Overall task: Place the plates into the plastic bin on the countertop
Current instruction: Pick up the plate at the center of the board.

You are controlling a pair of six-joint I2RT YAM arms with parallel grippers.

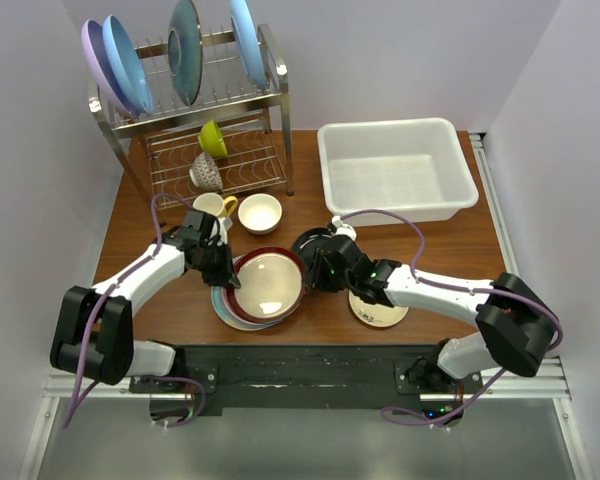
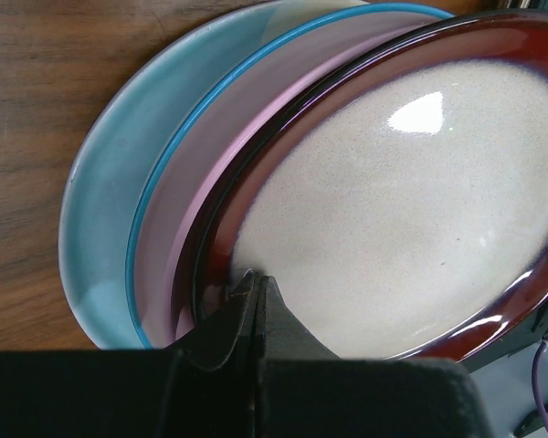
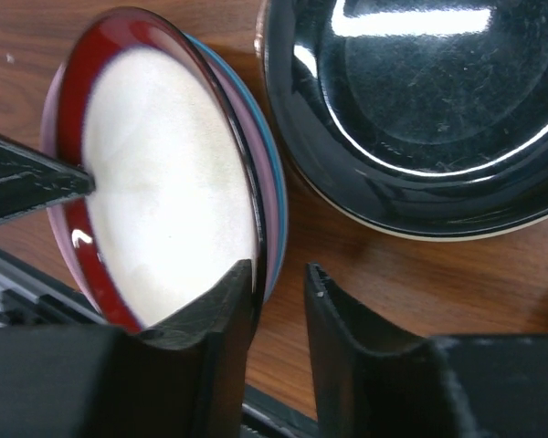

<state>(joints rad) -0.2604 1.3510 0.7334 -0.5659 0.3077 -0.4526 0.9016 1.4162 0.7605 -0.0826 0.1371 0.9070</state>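
While plates (image 1: 268,283) sit stacked, the bin (image 1: 400,213) stands apart.

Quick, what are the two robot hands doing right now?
Left gripper: jaws shut, tips at rim of maroon-rimmed plate.
Right gripper: jaws open, holding nothing.

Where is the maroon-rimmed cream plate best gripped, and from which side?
Pinch its raised rim. The maroon-rimmed cream plate lies nested on a pink plate, so only the lip offers purchase. Probably come from its right edge, on the glossy black plate's side, where the right end effector hangs open; the left end effector is shut at the opposite rim.
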